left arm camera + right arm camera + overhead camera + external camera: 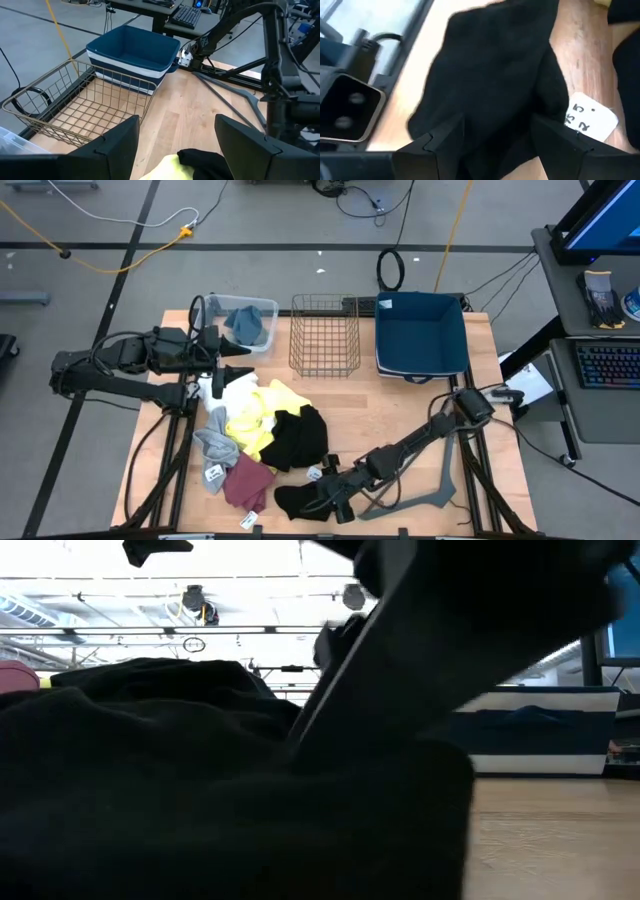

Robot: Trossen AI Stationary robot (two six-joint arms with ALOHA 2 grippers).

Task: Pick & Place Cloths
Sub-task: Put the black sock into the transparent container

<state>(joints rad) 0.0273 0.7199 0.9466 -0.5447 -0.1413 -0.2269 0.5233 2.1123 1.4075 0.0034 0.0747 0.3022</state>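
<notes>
A pile of cloths lies on the table's left half: white (pixel 222 386), yellow (pixel 258 418), black (pixel 300 436), grey (pixel 214 444) and maroon (pixel 246 480). A separate small black cloth (pixel 292 500) lies flat at the near edge, with a white tag (pixel 588 118) beside it. A blue-grey cloth (pixel 245 323) sits in a clear tub. My right gripper (pixel 322 498) is open and low over the small black cloth (pixel 495 75), one finger on each side of its bulk. My left gripper (pixel 240 373) hovers open above the white cloth, pointing toward the table's right. My right gripper comes at the small black cloth (pixel 500 130) slanting down from the table's right. The cloth fills the gap between the open fingers (pixel 440 145) and lies on the table. I cannot tell whether the fingers touch it.
A wire basket (pixel 325 335) and a dark blue fabric bin (pixel 422 335) stand along the far edge, with the clear tub (pixel 262 308) to their left. Bare wood lies in front of the bin (pixel 400 410). In the low view the black cloth (pixel 200 790) and the arm block most of the scene.
</notes>
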